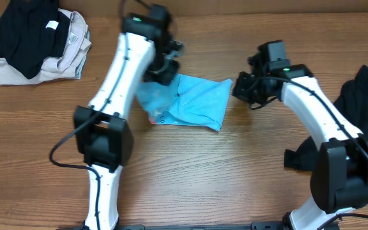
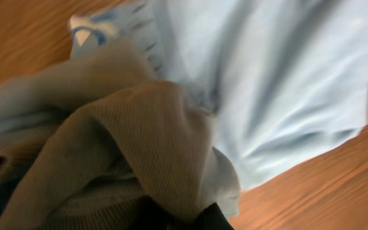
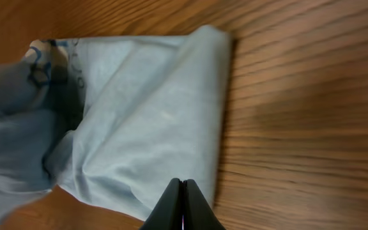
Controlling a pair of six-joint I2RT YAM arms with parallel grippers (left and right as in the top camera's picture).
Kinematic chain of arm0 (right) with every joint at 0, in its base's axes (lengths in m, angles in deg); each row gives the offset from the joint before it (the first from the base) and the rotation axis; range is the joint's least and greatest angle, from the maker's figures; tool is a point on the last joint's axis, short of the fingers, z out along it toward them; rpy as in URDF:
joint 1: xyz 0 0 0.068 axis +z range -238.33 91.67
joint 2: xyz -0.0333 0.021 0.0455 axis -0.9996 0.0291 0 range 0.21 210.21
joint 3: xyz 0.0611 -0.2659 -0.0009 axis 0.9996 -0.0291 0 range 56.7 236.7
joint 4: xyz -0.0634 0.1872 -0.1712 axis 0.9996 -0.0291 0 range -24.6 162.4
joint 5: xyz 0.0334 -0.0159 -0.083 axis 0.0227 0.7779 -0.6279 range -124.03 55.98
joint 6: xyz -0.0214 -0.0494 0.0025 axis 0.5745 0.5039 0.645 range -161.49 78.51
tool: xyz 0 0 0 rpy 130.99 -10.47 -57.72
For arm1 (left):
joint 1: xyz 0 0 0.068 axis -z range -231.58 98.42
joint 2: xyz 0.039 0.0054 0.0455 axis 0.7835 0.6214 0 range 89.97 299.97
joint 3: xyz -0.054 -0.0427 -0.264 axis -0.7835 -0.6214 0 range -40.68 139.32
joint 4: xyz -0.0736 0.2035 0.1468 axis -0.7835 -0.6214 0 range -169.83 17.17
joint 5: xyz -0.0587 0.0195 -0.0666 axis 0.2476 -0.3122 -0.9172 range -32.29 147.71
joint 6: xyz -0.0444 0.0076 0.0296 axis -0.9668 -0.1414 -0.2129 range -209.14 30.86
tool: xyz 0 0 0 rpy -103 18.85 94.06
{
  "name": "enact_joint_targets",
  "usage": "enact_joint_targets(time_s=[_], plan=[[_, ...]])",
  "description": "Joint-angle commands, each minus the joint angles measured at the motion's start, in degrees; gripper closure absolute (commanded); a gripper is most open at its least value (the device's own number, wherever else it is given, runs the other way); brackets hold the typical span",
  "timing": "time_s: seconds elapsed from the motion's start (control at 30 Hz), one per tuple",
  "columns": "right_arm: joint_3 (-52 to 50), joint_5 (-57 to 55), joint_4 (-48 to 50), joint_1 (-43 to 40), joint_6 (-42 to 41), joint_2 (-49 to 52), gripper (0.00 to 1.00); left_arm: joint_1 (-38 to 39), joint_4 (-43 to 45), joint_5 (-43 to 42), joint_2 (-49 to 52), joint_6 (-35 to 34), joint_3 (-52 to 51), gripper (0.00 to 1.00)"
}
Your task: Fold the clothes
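The light blue T-shirt [image 1: 197,102] lies partly folded on the wooden table [image 1: 235,172]. Its left part is bunched and lifted, with lettering showing at its left edge. My left gripper [image 1: 161,71] is at the shirt's upper left. In the left wrist view the bunched fabric [image 2: 139,140] fills the space in front of the camera, the dark fingertips [image 2: 190,220] barely show, and they are shut on it. My right gripper [image 1: 243,89] hovers beside the shirt's right edge. In the right wrist view its fingers [image 3: 183,195] are shut and empty above the shirt [image 3: 145,121].
A pile of black and beige clothes [image 1: 37,38] lies at the back left corner. A black garment [image 1: 366,105] lies at the right edge, beside the right arm. Bare wood is in front of the shirt.
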Motion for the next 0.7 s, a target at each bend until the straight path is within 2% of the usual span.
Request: enact_joint_targets(time_s=[0.0,0.07,0.17,0.2,0.23,0.27,0.3,0.33,0.37,0.43,0.5,0.67], plan=[[0.1,1.3,-1.7,-4.0,1.2,-6.1,0.96,5.1,2.3,2.2,-0.6,-3.6,1.5,0.96],[0.1,1.3,-3.2,-5.7,1.8,-8.3,0.96,7.1,3.8,2.2,-0.5,-4.9,1.5,0.96],[0.1,1.3,-5.2,-8.3,3.2,-11.2,0.96,10.0,6.0,2.0,-0.2,-5.5,1.5,0.90],[0.1,1.3,-6.1,-9.3,3.7,-12.1,0.96,11.0,6.8,2.0,-0.1,-5.6,1.5,0.88],[0.1,1.3,-6.6,-9.9,4.2,-12.5,0.95,11.8,7.3,2.0,-0.1,-5.6,1.4,0.80],[0.1,1.3,-7.3,-10.8,4.5,-13.0,0.94,12.7,7.8,2.0,0.0,-5.5,1.4,0.68],[0.1,1.3,-7.9,-11.4,4.7,-13.4,0.91,13.5,8.3,2.0,0.0,-5.5,1.4,0.39],[0.1,1.3,-8.5,-12.2,5.0,-13.6,0.86,14.3,8.9,2.0,0.0,-5.5,1.4,0.15],[0.1,1.3,-9.1,-12.9,5.6,-13.7,0.83,15.1,9.4,2.0,0.0,-5.5,1.4,0.00],[0.1,1.3,-9.8,-13.9,6.1,-13.7,0.78,16.4,10.3,2.0,0.0,-5.5,1.4,0.00],[0.1,1.8,-10.3,-14.6,6.2,-13.7,0.78,17.0,10.5,2.3,0.0,-5.5,1.5,0.00],[0.1,4.8,-10.6,-14.3,8.7,-13.7,0.74,14.6,2.7,6.1,-0.5,-7.0,10.9,0.00]])
